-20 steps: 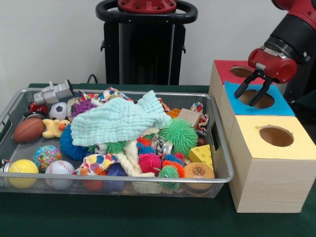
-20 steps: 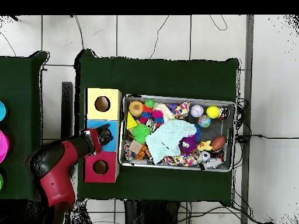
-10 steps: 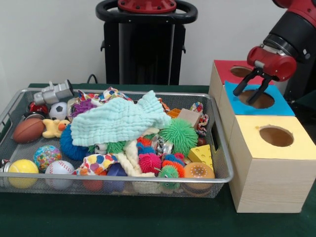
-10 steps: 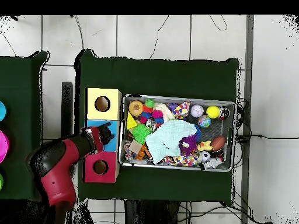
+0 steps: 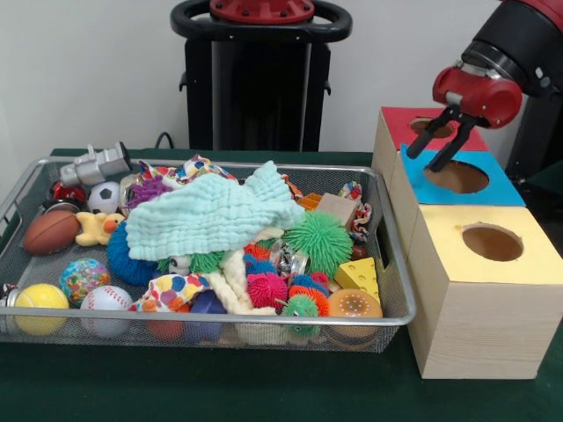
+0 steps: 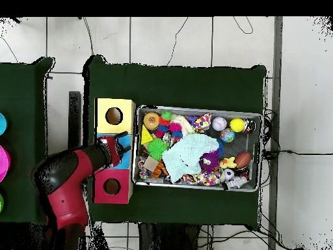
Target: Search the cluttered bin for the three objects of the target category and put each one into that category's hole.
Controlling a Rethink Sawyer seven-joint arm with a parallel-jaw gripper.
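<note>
Full wire basket (image 5: pixel 391 264) (image 6: pixel 259 117) on green surface (image 5: pixel 264 387), heaped with soft spiky balls (image 5: pixel 318 239), smooth sport balls, knotted rope and pale crumpled cloth (image 5: pixel 215 211) (image 6: pixel 188 156). Well apart from these, hand (image 5: pixel 435 149) (image 6: pixel 119 141) above blue box (image 5: pixel 457 176), black fingers apart, empty. Beside it red box (image 5: pixel 413 127) and yellow box (image 5: pixel 488 242) of plain wood, each with round hole.

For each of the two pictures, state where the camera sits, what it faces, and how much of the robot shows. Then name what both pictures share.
Front view: across the table, angled down, facing the mesh bin and boxes; shows the forearm and open gripper above the blue box.
Overhead view: above, looking straight down; shows part of the red arm and the gripper.
Shared: bin, light green cloth, the three boxes.
</note>
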